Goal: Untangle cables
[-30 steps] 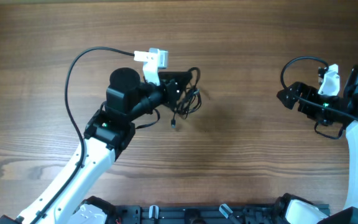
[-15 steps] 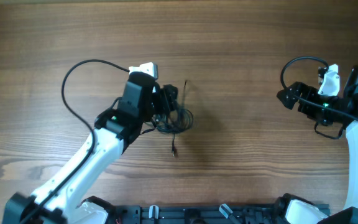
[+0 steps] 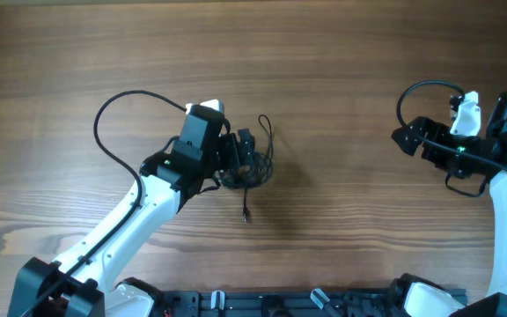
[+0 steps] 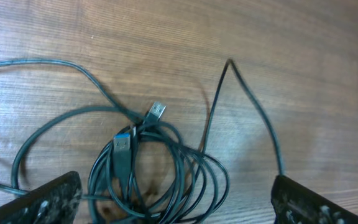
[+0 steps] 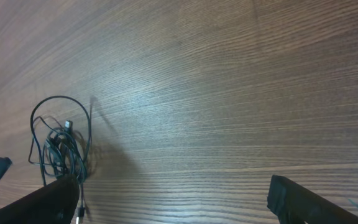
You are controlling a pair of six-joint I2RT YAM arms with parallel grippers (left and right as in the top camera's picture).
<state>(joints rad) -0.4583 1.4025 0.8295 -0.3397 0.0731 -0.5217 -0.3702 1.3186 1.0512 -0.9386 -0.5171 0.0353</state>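
Left tool (image 4: 176,199) wide over cables (image 4: 123,152) — thin black coil, loose loops

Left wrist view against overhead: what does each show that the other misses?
Only left wrist: two silver metal plugs on the thin black coiled cables, one with a blue insert. Only overhead: the right pincer, far from the cables. Both: the cables on the brown wooden table, at the open left pincer.

Overhead looks straight down; both wrist views share the cables (image 4: 122,152) (right's seemingly farther).
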